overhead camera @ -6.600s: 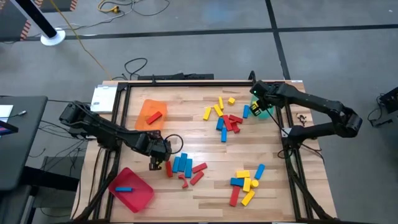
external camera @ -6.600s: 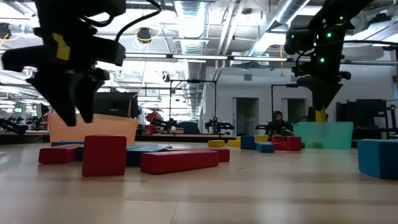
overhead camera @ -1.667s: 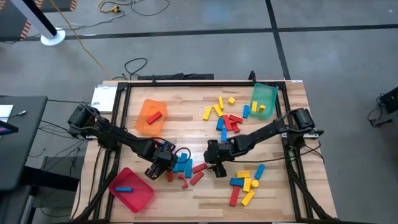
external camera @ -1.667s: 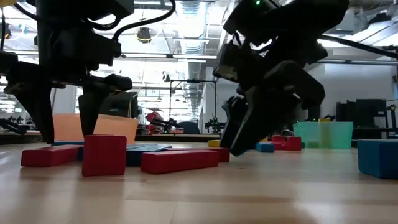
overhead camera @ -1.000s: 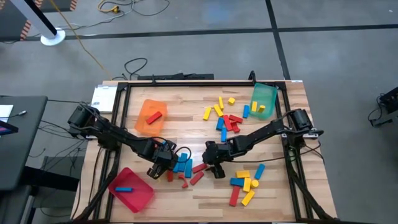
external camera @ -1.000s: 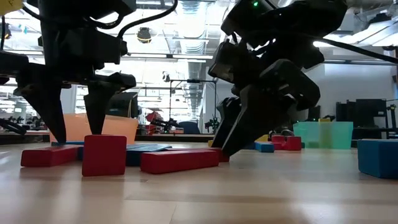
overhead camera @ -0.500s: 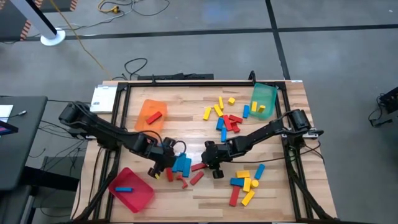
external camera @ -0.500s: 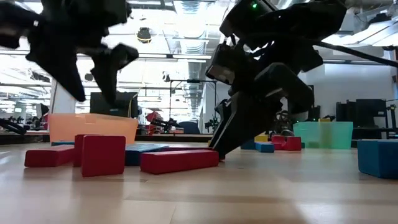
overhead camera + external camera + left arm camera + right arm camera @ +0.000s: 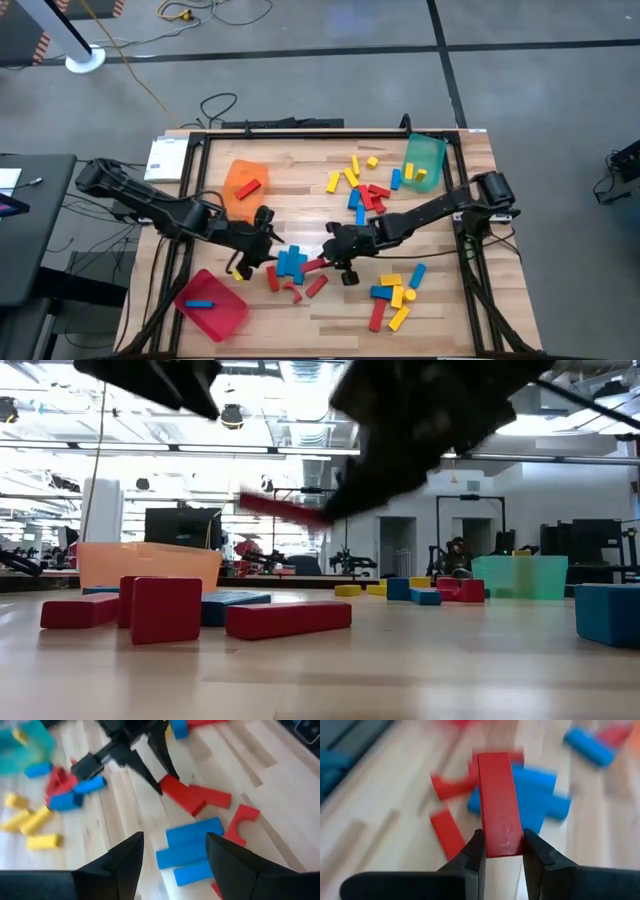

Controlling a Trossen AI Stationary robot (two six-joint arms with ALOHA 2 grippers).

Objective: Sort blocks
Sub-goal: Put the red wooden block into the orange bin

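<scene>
Seen from overhead, the right gripper [image 9: 325,262] grasps a red bar [image 9: 312,265] just beside the blue blocks [image 9: 291,262], its long axis pointing toward them; the left gripper [image 9: 248,262] hangs empty and parted on their other side. At table height, that bar is airborne. The right wrist view shows it clamped endwise.
</scene>
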